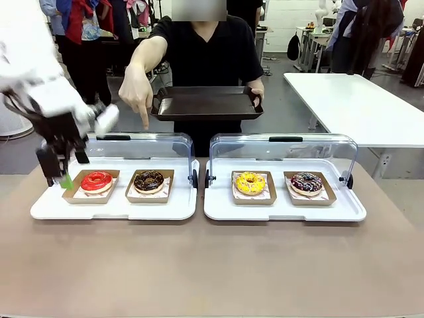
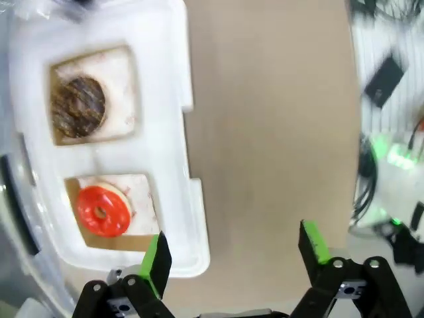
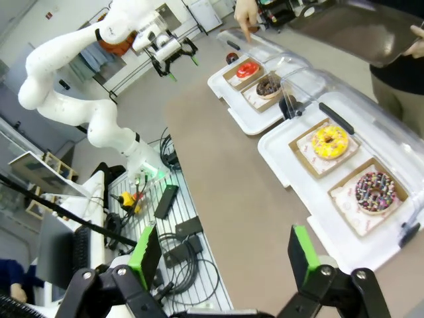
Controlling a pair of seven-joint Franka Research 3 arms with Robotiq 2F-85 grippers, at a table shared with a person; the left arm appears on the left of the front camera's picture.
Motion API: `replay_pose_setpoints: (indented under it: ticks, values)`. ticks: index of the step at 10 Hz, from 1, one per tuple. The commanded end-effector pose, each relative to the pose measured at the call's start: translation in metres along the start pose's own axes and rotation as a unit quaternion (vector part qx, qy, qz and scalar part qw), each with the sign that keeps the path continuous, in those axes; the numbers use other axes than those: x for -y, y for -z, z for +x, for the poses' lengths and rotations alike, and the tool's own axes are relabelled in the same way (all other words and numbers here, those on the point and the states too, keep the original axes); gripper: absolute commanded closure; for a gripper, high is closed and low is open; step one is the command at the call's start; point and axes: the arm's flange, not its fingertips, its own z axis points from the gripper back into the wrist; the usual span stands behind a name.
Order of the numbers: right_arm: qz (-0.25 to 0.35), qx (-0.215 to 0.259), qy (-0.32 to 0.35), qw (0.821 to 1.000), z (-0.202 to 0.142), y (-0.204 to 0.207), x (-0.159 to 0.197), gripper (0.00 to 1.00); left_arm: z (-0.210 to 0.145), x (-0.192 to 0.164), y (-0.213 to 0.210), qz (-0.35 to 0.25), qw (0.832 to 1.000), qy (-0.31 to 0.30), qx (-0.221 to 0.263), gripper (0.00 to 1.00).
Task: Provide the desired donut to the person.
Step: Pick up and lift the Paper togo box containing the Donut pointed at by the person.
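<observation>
I'm at the choosing step. The person [image 1: 205, 53] across the table [image 1: 212, 265] holds a dark brown tray [image 1: 205, 106] in one hand. Their other hand [image 1: 136, 86] points down over the left white serving tray [image 1: 112, 209], whose clear lid [image 1: 142, 144] stands open. The fingertip sits almost directly above the chocolate donut rather than the red donut [image 1: 97, 180]. I read the chocolate as the wanted donut, though not with certainty. Each lies untouched in its own brown paper tray.

My left jaws are spread wide and empty, hovering at the outer end of the serving tray, just beside the red donut. My right jaws are likewise released and empty, high up and well apart from the donuts.

For the next move I'd shift the left jaws past the red donut and centre them over the chocolate donut. Then I'd come down without striking the raised lid or the person's pointing hand.
</observation>
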Motion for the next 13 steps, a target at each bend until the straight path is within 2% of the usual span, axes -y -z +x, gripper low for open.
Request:
replay_pose_setpoints:
  ticks: [1, 2, 4, 6, 7, 13]
  values:
    - [0.005, 0.005, -0.002, 1.000, -0.001, -0.001, 0.001, 0.00, 0.008, -0.015, 0.035, 0.016, 0.998, 0.013, -0.051, 0.00]
    - [0.005, 0.005, -0.002, 1.000, -0.001, -0.001, 0.001, 0.00, 0.020, -0.023, 0.052, 0.029, 0.997, 0.025, -0.060, 0.00]
    - [0.005, 0.005, -0.002, 1.000, -0.001, -0.001, 0.001, 0.00, 0.039, -0.040, 0.070, 0.039, 0.999, 0.017, -0.029, 0.00]
    - [0.005, 0.005, -0.002, 1.000, -0.001, -0.001, 0.001, 0.00, 0.042, -0.048, 0.068, 0.057, 0.998, 0.027, 0.012, 0.00]
    - [0.005, 0.005, -0.002, 1.000, -0.001, -0.001, 0.001, 0.00, 0.038, -0.038, 0.075, 0.038, 0.998, 0.032, -0.033, 0.00]
    - [0.005, 0.005, -0.002, 1.000, -0.001, -0.001, 0.001, 0.00, 0.040, -0.042, 0.078, 0.038, 0.998, 0.030, -0.027, 0.00]
